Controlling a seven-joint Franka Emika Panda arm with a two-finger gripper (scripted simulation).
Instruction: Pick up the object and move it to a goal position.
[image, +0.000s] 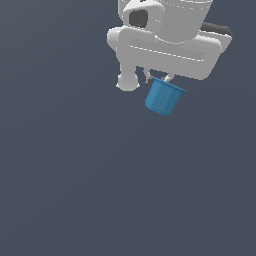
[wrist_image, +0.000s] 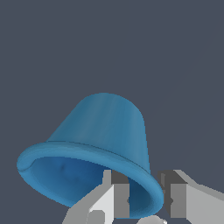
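The object is a small bright blue cup (image: 164, 96), tapered toward a narrower flat base, hanging tilted just under the white arm near the top of the exterior view. In the wrist view the cup (wrist_image: 103, 131) fills the middle, its rimmed mouth toward the camera and its base pointing away. My gripper (wrist_image: 145, 197) is shut on the cup's rim, one finger (wrist_image: 117, 194) inside the mouth and the other finger (wrist_image: 177, 197) outside the wall. In the exterior view the gripper (image: 159, 78) is mostly hidden behind the hand body.
A plain dark grey surface (image: 75, 190) fills everything else in both views. The white arm's hand and wrist (image: 170, 40) take up the upper right of the exterior view.
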